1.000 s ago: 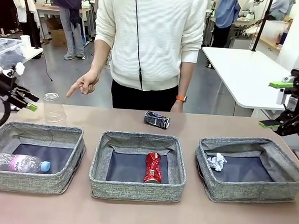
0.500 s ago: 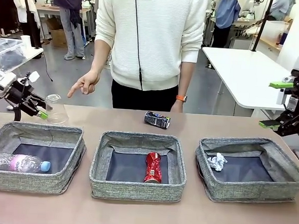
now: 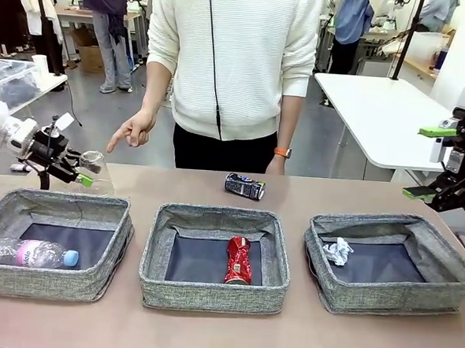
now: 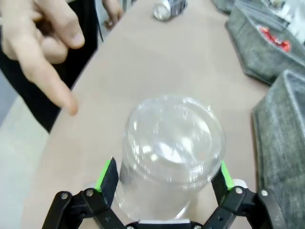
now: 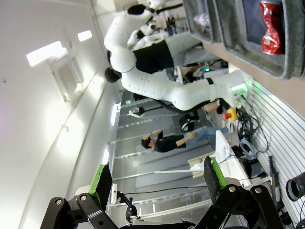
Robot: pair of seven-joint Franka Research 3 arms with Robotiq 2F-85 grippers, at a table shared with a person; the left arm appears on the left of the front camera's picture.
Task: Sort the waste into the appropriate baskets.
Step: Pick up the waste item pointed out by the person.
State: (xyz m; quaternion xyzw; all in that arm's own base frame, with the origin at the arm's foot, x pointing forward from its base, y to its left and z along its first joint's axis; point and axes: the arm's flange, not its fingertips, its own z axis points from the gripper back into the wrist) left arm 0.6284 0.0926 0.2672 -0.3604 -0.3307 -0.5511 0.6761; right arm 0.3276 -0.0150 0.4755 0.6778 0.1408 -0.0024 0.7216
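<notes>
clear plastic cup, table's far-left corner: left gripper fingers apart, straddling it; right gripper fingers apart. risk: thin wall buckles on closing, cup slips out.

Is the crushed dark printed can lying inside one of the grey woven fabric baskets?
No, the crushed dark printed can lies on the tan table beyond the middle grey woven basket, past its far wall.
</notes>
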